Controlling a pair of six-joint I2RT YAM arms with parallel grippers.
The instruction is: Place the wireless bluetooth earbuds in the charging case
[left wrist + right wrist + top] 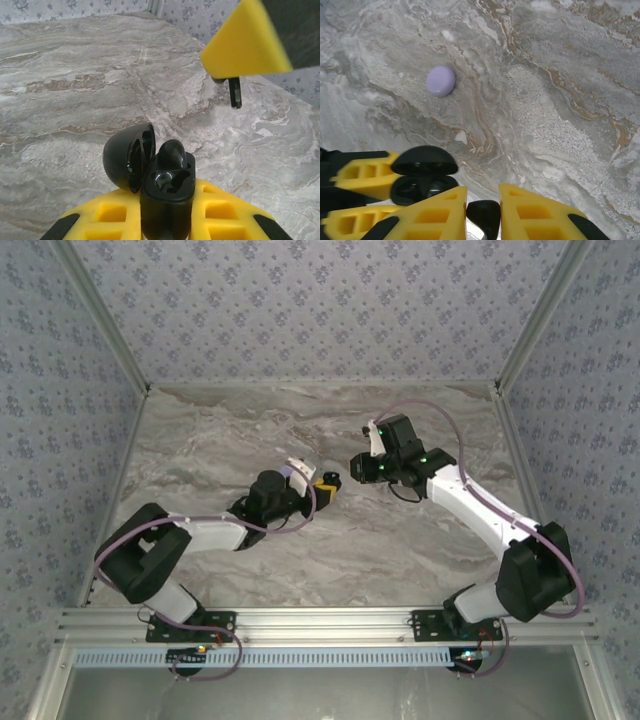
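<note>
Earbud (484,218) and charging case (167,200) are held close together over the middle of the marbled bench (250,430), each in its own hand. In the top view the left arm (200,535) reaches in from 7 o'clock and the right arm (480,505) from 4 o'clock, their wrists nearly meeting at centre. The left hand (325,487) has its yellow fingers (215,200) drawn in narrow on the lower body of the charging case, holding it upright. The right hand (357,466) hovers just at its 2 o'clock, apart from it, jaws narrow and pinching the earbud between the yellow fingertips (437,212). The charging case stands open, its domed lid (125,157) swung back toward 9 o'clock in the left wrist view. A lilac oval piece (441,81) lies on the bench at 11 o'clock in the right wrist view, well apart from both hands. The other earbud (172,150), a glossy rounded black shape, appears to sit in the far well of the case, while the near well (162,181) shows bare. The held earbud hangs stem down at 1 o'clock from the case in the left wrist view, not touching it
</note>
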